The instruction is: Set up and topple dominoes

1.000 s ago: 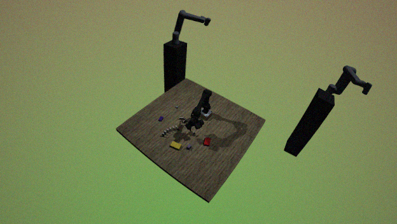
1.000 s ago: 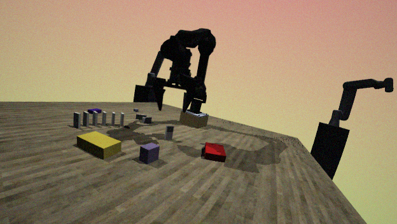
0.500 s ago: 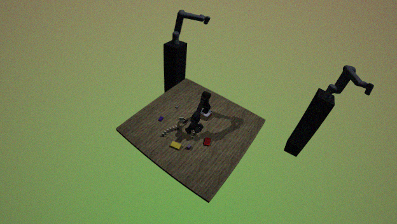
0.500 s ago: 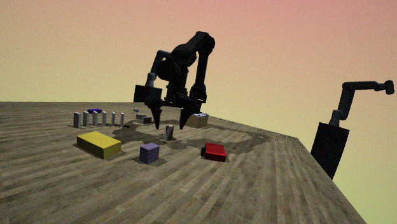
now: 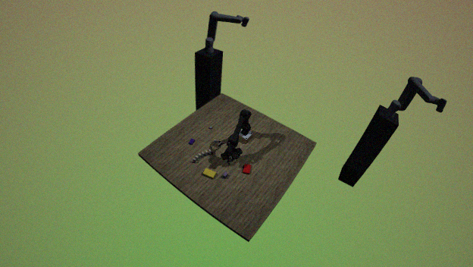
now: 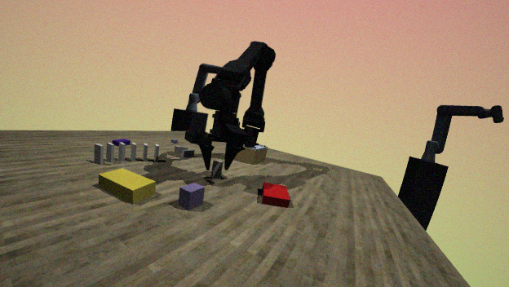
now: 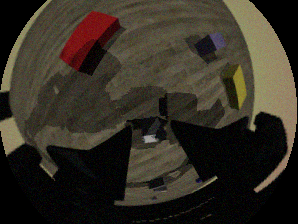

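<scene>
Several pale dominoes (image 6: 121, 152) stand upright in a curved row, left of the arm in the exterior view. A separate grey domino (image 6: 217, 170) (image 7: 149, 139) stands alone on the table, right of the row in the exterior view. My gripper (image 6: 217, 166) (image 7: 150, 125) points down over this lone domino. Its fingers are partly open, one to each side of the domino's upper part, with gaps still visible in the exterior view. A grey block (image 6: 179, 150) lies between the row and the arm; I cannot tell whether it is a domino.
A yellow block (image 5: 209, 173) (image 6: 126, 183) (image 7: 240, 87), a lavender block (image 5: 225, 174) (image 6: 192, 196) (image 7: 217, 41) and a red block (image 5: 247, 169) (image 6: 276, 195) (image 7: 90, 40) lie near the gripper. A dark purple block (image 5: 192, 141) (image 6: 121, 140) lies behind the row.
</scene>
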`<act>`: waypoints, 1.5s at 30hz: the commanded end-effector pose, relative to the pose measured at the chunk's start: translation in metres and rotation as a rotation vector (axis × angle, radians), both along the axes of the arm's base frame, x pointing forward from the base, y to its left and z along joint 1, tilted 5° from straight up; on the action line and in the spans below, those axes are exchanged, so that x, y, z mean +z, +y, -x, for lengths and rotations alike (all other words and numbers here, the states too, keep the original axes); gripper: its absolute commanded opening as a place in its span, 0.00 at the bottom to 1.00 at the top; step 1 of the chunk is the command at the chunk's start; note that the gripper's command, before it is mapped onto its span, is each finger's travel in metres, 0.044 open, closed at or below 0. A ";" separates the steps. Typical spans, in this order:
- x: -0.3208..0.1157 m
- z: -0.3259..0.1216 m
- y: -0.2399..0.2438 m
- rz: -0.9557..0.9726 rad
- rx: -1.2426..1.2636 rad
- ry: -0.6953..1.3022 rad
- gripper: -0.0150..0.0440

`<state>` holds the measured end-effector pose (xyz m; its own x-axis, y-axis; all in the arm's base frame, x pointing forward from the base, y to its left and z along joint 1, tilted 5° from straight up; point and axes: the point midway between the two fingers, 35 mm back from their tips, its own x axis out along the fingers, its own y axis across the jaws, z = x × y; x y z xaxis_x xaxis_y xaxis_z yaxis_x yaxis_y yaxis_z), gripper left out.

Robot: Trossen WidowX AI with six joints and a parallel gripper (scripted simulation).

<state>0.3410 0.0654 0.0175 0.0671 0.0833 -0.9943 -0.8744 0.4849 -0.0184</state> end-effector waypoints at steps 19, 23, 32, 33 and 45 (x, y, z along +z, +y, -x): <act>0.031 -0.011 -0.001 -0.022 -0.035 -0.037 0.44; 0.059 -0.009 -0.003 -0.016 -0.026 -0.027 0.44; 0.133 0.009 -0.010 0.001 0.000 0.001 0.44; 0.133 0.008 -0.013 0.000 -0.024 0.003 0.44; 0.122 -0.003 -0.193 -0.083 -1.535 0.112 0.44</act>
<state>0.3486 -0.0729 0.1377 0.0505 0.0662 -0.9965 0.0295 0.9973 0.0678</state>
